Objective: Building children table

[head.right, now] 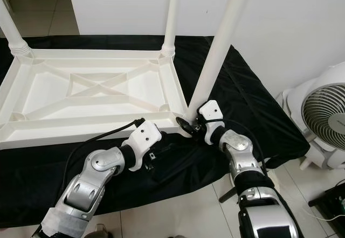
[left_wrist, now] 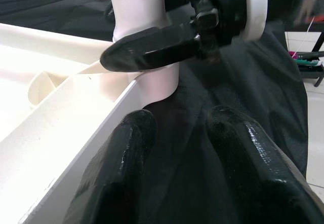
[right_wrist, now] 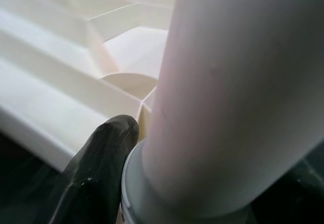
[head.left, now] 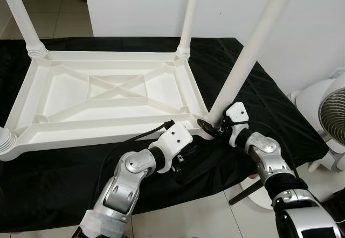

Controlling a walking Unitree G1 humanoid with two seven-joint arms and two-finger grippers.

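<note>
Both silver arms reach in: the left tool [head.left: 183, 160], fingers spread, hovers over the black cloth [head.left: 64, 168] just short of the upturned white table [head.left: 102, 95]. Right beside it, the right tool [head.left: 213, 127] pinches the base of the near corner leg [head.left: 245, 60].

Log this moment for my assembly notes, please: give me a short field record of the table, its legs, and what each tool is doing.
table top: white plastic table top, upside down on a black cloth
legs standing: four, one at each corner
near right leg: leg tilted, base at the corner socket
right tool: right tool closed around that leg's base
left tool: left tool open, over the cloth beside the same corner
nearby: white fan on the floor at right
</note>
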